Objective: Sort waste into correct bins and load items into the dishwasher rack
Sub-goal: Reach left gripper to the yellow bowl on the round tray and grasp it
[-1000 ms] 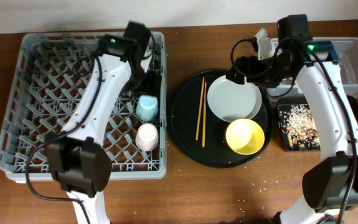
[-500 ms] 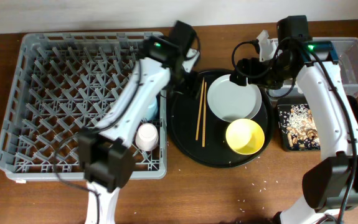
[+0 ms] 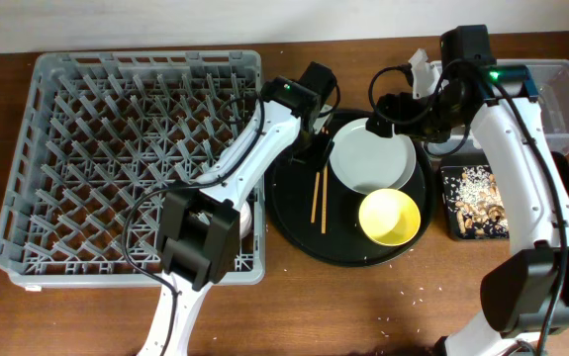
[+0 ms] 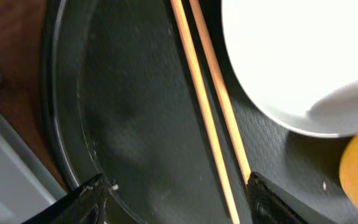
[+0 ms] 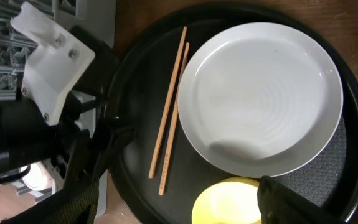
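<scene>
My left gripper (image 3: 316,150) is open and empty, low over the round black tray (image 3: 289,208). In the left wrist view it (image 4: 179,202) straddles the wooden chopsticks (image 4: 207,106), which lie close to its right finger (image 4: 272,199). The chopsticks (image 3: 318,193) lie left of the white plate (image 3: 371,158). The yellow bowl (image 3: 390,218) sits in front of the plate. My right gripper (image 3: 378,114) is open and empty above the plate's far edge. In the right wrist view it (image 5: 179,205) hangs over the plate (image 5: 266,99), chopsticks (image 5: 169,112) and bowl (image 5: 228,202). The left arm hides the cups.
The grey dishwasher rack (image 3: 116,148) fills the left side. A clear tub (image 3: 561,94) stands at the far right. The black rectangular tray (image 3: 474,203) with food scraps lies in front of it. Crumbs dot the table near the front.
My left arm has swung right, out of the rack and over the round black tray, and its gripper now sits at the chopsticks. The right arm has not moved.
</scene>
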`<state>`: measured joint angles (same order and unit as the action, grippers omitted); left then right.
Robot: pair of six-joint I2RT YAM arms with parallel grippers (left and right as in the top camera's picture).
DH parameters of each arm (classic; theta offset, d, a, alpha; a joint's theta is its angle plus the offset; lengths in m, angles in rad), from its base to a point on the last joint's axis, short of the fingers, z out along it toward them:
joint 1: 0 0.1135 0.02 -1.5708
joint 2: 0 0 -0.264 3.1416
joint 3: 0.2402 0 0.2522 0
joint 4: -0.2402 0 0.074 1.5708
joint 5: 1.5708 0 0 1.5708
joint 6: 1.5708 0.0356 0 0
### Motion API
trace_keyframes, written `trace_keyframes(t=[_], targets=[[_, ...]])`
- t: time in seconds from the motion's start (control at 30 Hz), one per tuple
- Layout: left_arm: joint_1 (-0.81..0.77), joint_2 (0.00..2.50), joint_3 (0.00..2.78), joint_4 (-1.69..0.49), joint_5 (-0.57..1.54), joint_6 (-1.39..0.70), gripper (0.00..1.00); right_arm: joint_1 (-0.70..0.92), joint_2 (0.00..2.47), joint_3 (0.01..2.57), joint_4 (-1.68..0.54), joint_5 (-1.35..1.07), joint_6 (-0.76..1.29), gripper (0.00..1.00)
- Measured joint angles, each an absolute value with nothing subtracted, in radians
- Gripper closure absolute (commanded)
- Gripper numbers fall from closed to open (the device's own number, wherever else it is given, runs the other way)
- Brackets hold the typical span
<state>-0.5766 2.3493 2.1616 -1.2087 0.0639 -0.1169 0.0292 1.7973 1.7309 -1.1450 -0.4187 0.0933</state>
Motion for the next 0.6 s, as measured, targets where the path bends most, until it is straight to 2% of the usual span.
trace_keyframes(t=[0.6], targets=[[-0.582,2.349,2.066,-1.117,0.042,-0.117,0.29,0.029,1.797,1.731,-1.149,-0.419,0.093,0.18]])
